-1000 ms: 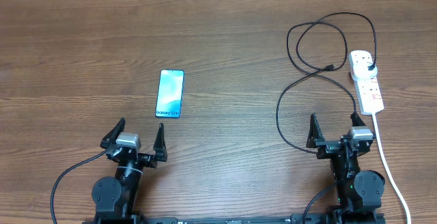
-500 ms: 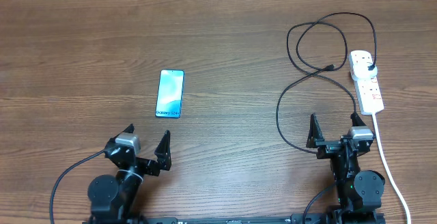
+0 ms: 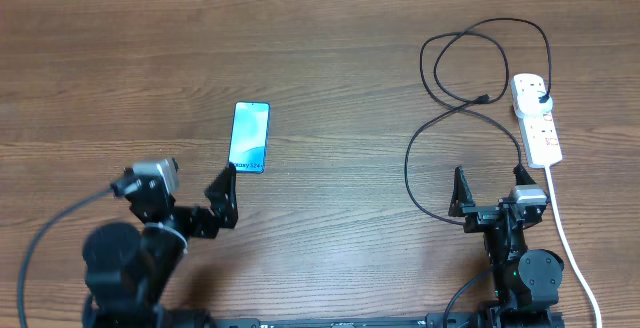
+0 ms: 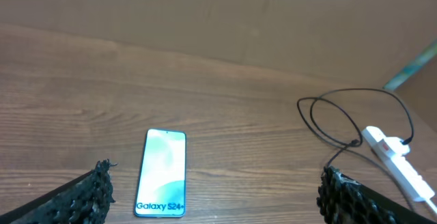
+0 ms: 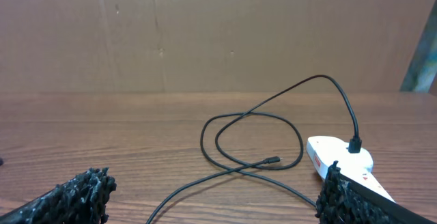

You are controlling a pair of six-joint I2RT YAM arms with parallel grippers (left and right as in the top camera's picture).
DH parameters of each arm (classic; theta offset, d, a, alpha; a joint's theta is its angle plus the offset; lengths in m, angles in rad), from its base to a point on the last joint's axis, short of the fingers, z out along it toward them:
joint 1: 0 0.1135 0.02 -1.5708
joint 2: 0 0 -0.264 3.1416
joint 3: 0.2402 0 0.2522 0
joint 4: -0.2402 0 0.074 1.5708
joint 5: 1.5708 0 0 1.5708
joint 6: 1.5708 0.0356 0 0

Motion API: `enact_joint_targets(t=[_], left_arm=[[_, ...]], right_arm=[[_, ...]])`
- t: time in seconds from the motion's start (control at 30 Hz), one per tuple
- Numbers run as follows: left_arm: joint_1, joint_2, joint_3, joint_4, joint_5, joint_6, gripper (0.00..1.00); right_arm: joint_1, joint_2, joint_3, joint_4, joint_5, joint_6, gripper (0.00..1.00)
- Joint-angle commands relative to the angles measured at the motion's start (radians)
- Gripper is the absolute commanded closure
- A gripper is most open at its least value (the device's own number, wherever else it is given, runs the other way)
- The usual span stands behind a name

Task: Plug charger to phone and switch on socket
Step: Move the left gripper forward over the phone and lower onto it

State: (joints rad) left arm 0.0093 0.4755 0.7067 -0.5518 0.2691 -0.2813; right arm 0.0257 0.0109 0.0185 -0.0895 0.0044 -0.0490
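The left gripper (image 4: pixel 217 197) is spread wide with nothing in it, its right finger still high above and away from the Galaxy S24+ phone (image 3: pixel 249 137), which lies flat, screen lit, on the wooden table (image 3: pixel 330 58). The right gripper (image 3: pixel 489 183) is equally wide and empty. It sits beside the lower loop of the charger cable (image 5: pixel 321 78), whose plug (image 3: pixel 541 98) already sits in the white power strip (image 3: pixel 537 123).

The opening step looks like securing the phone. It is probably best pinched across its long edges, leaving the near end with the port free. The right gripper should take the cable just behind the connector tip (image 5: pixel 272 160), so the tip stays stiff and square to the port.
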Motion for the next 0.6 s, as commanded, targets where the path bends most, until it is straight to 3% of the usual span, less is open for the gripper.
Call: enact_joint_targets(t=[0.0,0.17,0.4,0.57], left_arm=[[0.005,0.128,0.160,-0.056,0.011,-0.033,0.00],[-0.034,0.325,0.366,-0.187,-0.032,-0.029,0.00],[-0.197,0.594,0.578,-0.345,-0.274,-0.028,0.00],[-0.308,0.748,0.612,-0.329,-0.378,0.051,0.00]], right_arm=[[-0.006,-0.008,-0.011,0.005,0.001,-0.002,0.00],[-0.006,-0.008,-0.011,0.005,0.001,-0.002,0.00],[-0.006,-0.008,-0.011,0.005,0.001,-0.002,0.00],[-0.006,-0.008,-0.011,0.005,0.001,-0.002,0.00]])
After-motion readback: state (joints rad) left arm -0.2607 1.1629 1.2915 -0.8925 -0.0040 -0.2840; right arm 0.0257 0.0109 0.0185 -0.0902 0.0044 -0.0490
